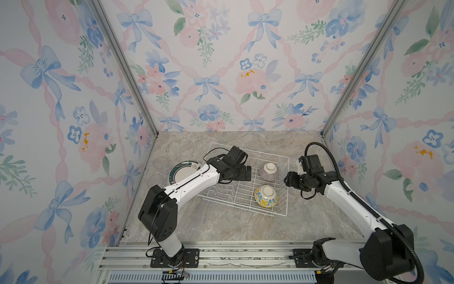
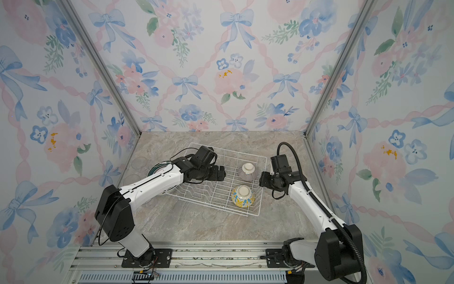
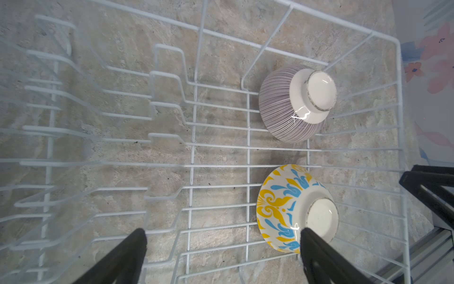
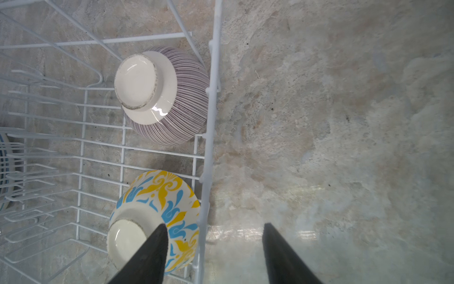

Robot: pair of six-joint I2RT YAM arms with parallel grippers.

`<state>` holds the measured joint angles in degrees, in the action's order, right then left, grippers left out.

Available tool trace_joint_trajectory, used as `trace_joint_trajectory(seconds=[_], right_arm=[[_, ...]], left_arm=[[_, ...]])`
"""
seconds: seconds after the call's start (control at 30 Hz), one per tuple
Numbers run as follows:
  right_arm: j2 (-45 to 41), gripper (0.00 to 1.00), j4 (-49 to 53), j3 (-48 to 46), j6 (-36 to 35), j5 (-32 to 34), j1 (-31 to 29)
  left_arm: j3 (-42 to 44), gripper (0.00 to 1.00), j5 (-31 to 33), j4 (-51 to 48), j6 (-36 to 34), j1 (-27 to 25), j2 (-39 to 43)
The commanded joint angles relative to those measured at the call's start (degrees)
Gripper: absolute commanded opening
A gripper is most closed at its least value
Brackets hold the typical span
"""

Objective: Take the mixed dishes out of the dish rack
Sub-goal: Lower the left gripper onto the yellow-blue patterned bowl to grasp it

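Observation:
The dish rack is a white wire basket lying on the marble counter. Two bowls rest upside down at its right end. The purple-striped bowl is the farther one. Nearer lies the yellow-blue floral bowl. My left gripper hangs open above the middle of the rack, holding nothing. The right gripper is open at the rack's right wall, whose wire runs between its fingers; one finger is over the floral bowl.
A stack of plates topped by a green-rimmed one sits on the counter left of the rack, partly under my left arm. Two clear glass cups stand by the left wall. Bare counter lies right of the rack.

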<state>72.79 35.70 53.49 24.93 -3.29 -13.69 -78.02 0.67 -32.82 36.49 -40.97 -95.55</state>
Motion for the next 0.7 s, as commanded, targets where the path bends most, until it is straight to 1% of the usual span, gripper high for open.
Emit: trace_joint_trajectory(seconds=[0.0,0.07,0.13,0.2,0.27,0.33,0.5,0.6,0.67], right_arm=[[1.9,0.59,-0.1,1.3,-0.3,2.8,-0.6],[2.8,0.58,0.0,1.7,-0.7,3.5,-0.6],[3.5,0.54,-0.3,1.7,-0.8,3.7,-0.6],[4.3,0.52,-0.8,1.7,-0.8,3.5,-0.6],[4.9,0.47,-1.4,1.7,-0.8,3.1,-0.7],[5.5,0.41,-2.1,1.7,-0.8,3.1,-0.6],[8.7,0.20,-2.0,4.0,-1.5,4.9,-0.6],[11.4,0.13,-1.6,6.4,-2.3,5.3,-0.5],[13.0,0.10,-1.5,7.9,-2.8,6.1,-0.4]], left_arm=[[-0.9,0.98,-1.0,0.7,-0.3,-0.2,-0.7],[-0.4,0.98,-1.2,1.3,-0.2,-0.2,-0.6],[-0.1,0.98,-1.7,1.8,-0.2,-0.3,-0.6],[-0.2,0.98,-2.3,2.1,-0.4,-0.3,-0.8],[-0.3,0.98,-2.7,2.1,-0.5,-0.4,-1.3],[-0.2,0.98,-2.8,2.2,-0.6,-0.5,-1.4],[0.4,0.98,-3.5,3.2,-0.3,-0.7,-1.6],[0.4,0.98,-4.0,3.3,-0.3,-0.9,-2.1],[0.4,0.98,-4.0,3.4,-0.1,-1.2,-2.3]])
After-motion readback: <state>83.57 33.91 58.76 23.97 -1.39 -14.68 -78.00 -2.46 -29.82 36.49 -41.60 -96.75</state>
